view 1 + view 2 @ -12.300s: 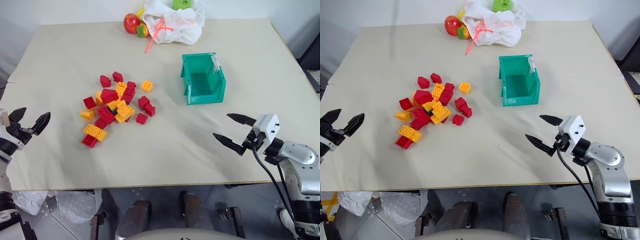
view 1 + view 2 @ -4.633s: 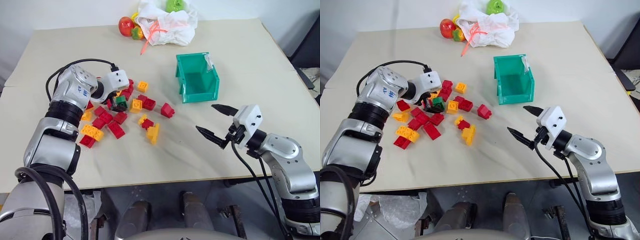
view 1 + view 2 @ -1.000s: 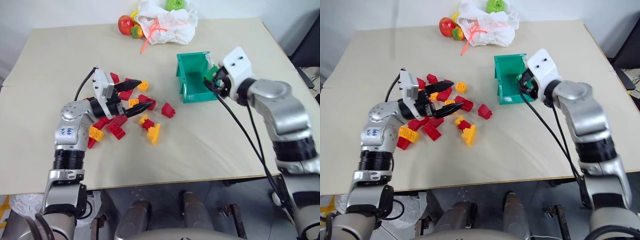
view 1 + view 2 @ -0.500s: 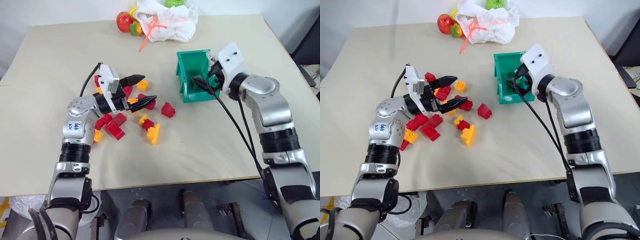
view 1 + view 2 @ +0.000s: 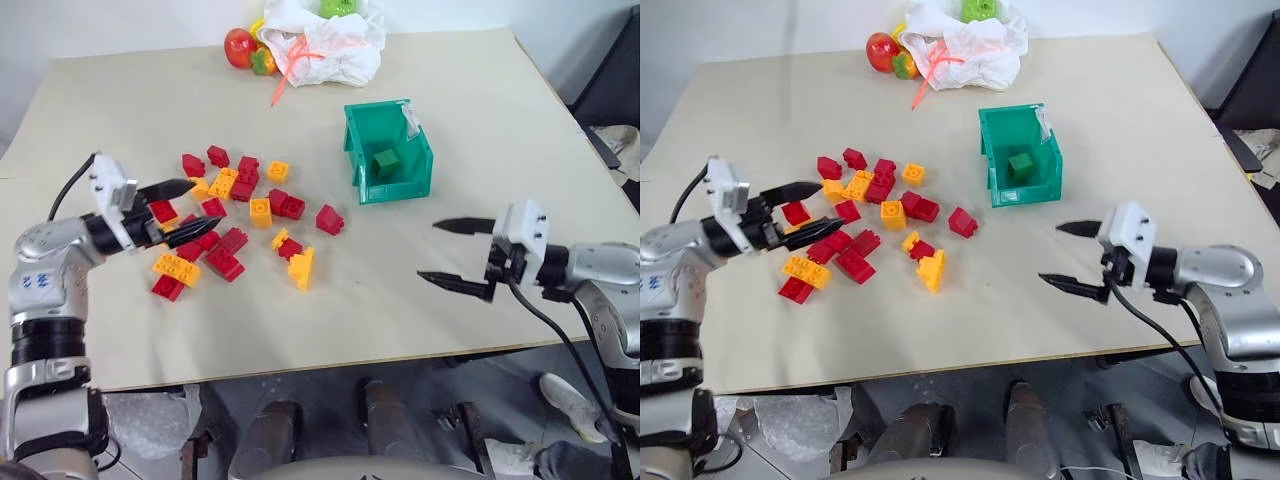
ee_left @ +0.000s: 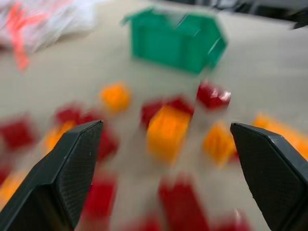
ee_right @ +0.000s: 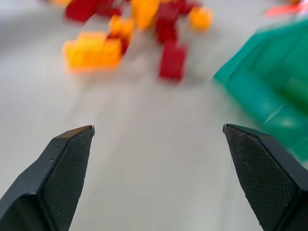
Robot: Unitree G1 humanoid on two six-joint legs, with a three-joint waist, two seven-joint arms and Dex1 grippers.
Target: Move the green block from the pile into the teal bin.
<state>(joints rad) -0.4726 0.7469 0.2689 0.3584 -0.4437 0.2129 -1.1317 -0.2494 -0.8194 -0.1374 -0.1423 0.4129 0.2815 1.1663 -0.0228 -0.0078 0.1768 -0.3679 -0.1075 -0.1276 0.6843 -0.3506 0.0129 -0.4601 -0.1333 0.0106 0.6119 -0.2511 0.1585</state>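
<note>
**Two open pincers, green block down in the bin**

Two pincers hang over the table, both with fingers spread wide and nothing between them. The head views show what the wrist views do not show clearly: the green block point(image 5: 386, 163) lying on the floor of the teal bin point(image 5: 362, 180), clear of its walls. From the right wrist, only part of the bin point(image 7: 269, 91) and its inside is seen, the green block a blur at the picture's right edge.

The right pincer point(image 5: 456, 255) sits low near the table's front edge, pointing across toward the left arm. Bare tabletop point(image 5: 380, 290) lies in front of its fingers and out to the front edge, open room all round. Beyond it and a little toward the left arm stands the bin, well apart, its lower front facing the pincer's side of the table.

The left pincer point(image 5: 180, 212) hovers at the outer edge of the pile point(image 5: 240, 225), its fingertips over the nearest red bricks; whether they touch cannot be told. Past its tips the red and yellow bricks spread loosely toward the bin, the closest red one point(image 5: 330, 219) stopping short of it.

Farthest off, at the back edge, lie a white bag point(image 5: 322, 38) with an orange tie, a red fruit point(image 5: 238, 46) beside it and a green fruit point(image 5: 978, 9) on top.
</note>
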